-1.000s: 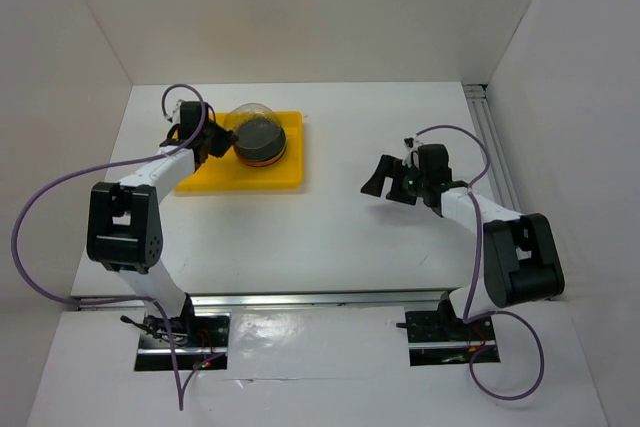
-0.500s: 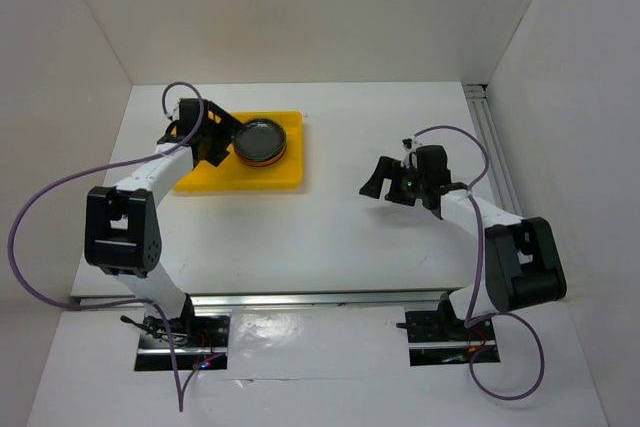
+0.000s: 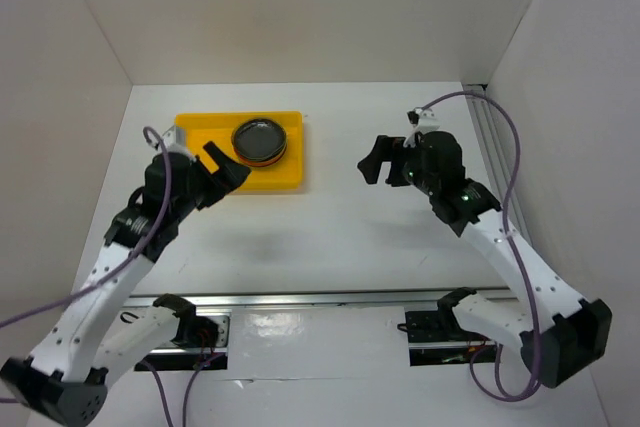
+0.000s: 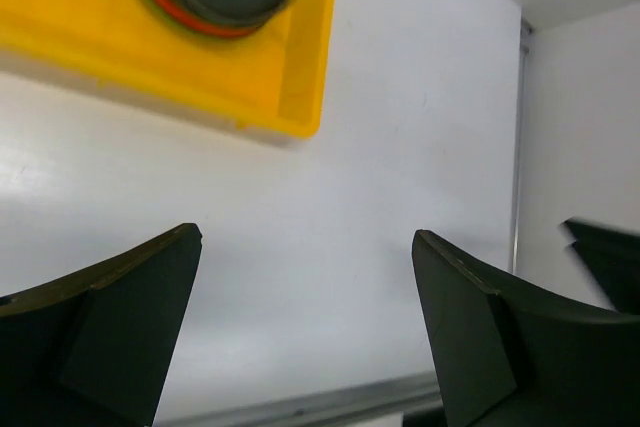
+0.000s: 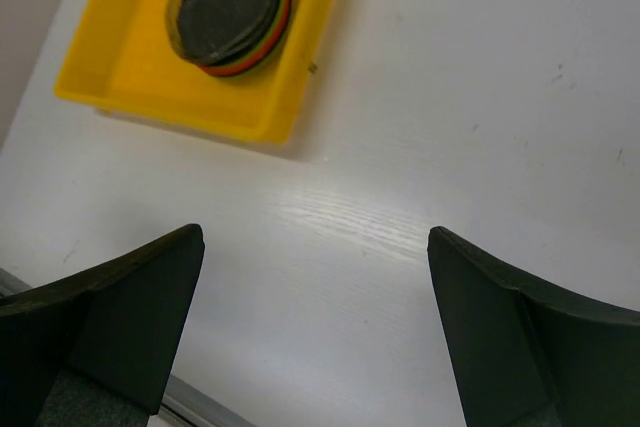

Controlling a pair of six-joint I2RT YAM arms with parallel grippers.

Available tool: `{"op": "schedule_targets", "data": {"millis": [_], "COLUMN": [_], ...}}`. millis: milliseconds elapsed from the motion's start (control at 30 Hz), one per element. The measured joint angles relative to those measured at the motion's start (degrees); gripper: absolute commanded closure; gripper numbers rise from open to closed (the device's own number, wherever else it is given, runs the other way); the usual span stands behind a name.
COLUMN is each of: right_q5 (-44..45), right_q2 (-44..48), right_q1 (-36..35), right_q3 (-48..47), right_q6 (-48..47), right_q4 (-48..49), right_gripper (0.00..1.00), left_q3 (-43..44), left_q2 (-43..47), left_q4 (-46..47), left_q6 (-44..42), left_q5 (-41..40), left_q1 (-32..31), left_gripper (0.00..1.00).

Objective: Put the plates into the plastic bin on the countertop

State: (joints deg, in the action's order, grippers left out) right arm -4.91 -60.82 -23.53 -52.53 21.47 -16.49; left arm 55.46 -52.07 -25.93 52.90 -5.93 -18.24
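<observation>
- The plates (image 3: 260, 140) sit in one stack inside the plastic bin (image 3: 290, 173), toward its right half; a clear one is on top, over a black one, with orange and green edges peeking out beneath it.
- I can't count how many are in the stack, and any grey ones are hidden.
- No plate lies loose on the countertop (image 3: 330, 227) in any view, so the job looks finished or very nearly so.
- The left gripper (image 3: 228, 164) hangs just in front of the bin, fingers spread wide and holding nothing.
- The right gripper (image 3: 372, 161) hovers well off to the right, jaws likewise apart and empty.
</observation>
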Motion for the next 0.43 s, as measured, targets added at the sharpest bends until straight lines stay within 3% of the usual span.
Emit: {"op": "schedule_targets", "data": {"millis": [133,433], "right_q5": [4.0,9.3], "right_q2": [7.4,14.2], "right_q1": [-2.1,-5.6], "right_q3": [-4.5,-5.6], "right_q6": [-1.2,-1.6], "right_q4": [-5.4,-14.7], "right_gripper": [0.00,0.00], "left_q3": [-4.9,-4.8], "left_q2": [12.2,27.6], "left_q4": [-8.3,-19.6], "left_q6": [-1.8,-5.2], "left_q5": [-2.0,-4.3], "left_q1": [-2.5,-3.8], "left_gripper": [0.00,0.00]}}
